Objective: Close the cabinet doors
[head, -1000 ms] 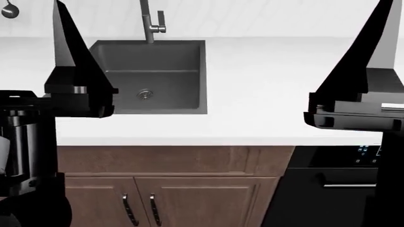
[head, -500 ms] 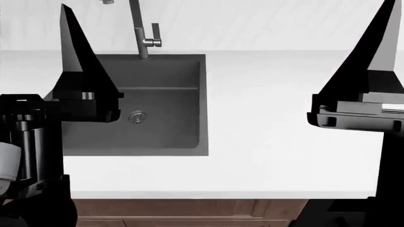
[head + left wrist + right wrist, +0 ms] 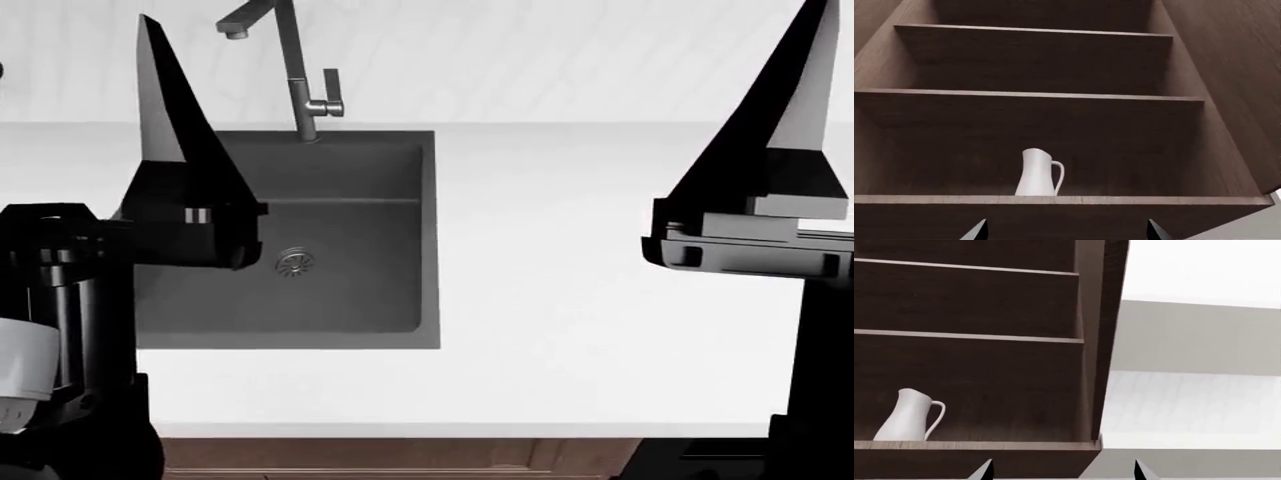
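The left wrist view looks up into an open upper cabinet point(image 3: 1047, 95) with dark wooden shelves. A wooden panel point(image 3: 1234, 80) slants along one side; I cannot tell whether it is a door. My left gripper point(image 3: 1066, 232) is open below the lowest shelf, holding nothing. The right wrist view shows the same cabinet's point(image 3: 967, 335) outer end with a vertical panel point(image 3: 1111, 315) seen edge-on. Open and empty, my right gripper point(image 3: 1062, 471) sits below that corner. In the head view both arms are raised, with the left fingers point(image 3: 167, 120) and right fingers point(image 3: 787, 110) pointing up.
A white pitcher point(image 3: 1037, 175) stands on the lowest shelf, also in the right wrist view as pitcher point(image 3: 911, 416). Below me lies a white counter point(image 3: 601, 300) with a dark sink point(image 3: 347, 250) and faucet point(image 3: 294, 70). A strip of lower cabinet point(image 3: 400, 462) shows under the counter's edge.
The head view has risen: sink and counter slid down the picture, the lower cabinet doors dropped out of view, and the faucet spout came in. Both arms keep about the same places in the frame.
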You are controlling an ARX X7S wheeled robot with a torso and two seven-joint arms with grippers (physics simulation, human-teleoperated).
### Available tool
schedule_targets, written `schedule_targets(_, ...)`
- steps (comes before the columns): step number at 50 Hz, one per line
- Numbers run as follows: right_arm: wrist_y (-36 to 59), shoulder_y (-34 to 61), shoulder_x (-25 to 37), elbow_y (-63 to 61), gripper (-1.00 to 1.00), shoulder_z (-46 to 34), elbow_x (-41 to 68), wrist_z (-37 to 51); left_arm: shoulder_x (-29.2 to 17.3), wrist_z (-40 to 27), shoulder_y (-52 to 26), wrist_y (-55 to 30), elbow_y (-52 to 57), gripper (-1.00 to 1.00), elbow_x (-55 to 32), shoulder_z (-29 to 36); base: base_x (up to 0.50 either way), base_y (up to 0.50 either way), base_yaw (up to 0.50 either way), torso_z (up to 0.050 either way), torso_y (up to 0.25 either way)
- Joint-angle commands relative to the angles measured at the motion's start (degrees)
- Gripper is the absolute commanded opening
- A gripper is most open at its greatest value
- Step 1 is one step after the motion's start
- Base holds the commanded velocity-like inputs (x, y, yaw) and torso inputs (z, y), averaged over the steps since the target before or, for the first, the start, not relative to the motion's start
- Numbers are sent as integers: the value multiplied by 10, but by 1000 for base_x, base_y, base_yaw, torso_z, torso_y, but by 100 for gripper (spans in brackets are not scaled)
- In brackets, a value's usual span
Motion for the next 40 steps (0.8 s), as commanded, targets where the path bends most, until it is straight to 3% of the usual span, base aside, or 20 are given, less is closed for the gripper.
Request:
schedule_targets(1, 7, 6, 5, 0, 100, -1, 6, 5, -6, -4, 1, -3, 2, 100, -1, 5, 0, 0, 0, 50, 0)
schedule_targets(14, -9, 15, 23, 21, 100, 40, 64, 23, -3, -17, -3, -12, -3, 100, -22, -3, 0, 0, 0, 50, 0)
schedule_targets(22, -205, -89, 87, 85, 100, 165, 220, -4, -1, -20, -1, -12, -1, 100, -30, 1, 0, 0, 0, 0, 0)
schedule_targets(29, -268, -139, 110, 123, 100, 216, 267, -13, -3, -25, -3, -9, 0, 100, -32, -2, 0, 0, 0, 0, 0)
schedule_targets(40, -291, -159, 107, 164, 100, 234, 273, -28, -2, -31, 0, 2, -7, 100, -22, 12, 0, 0, 0, 0, 0)
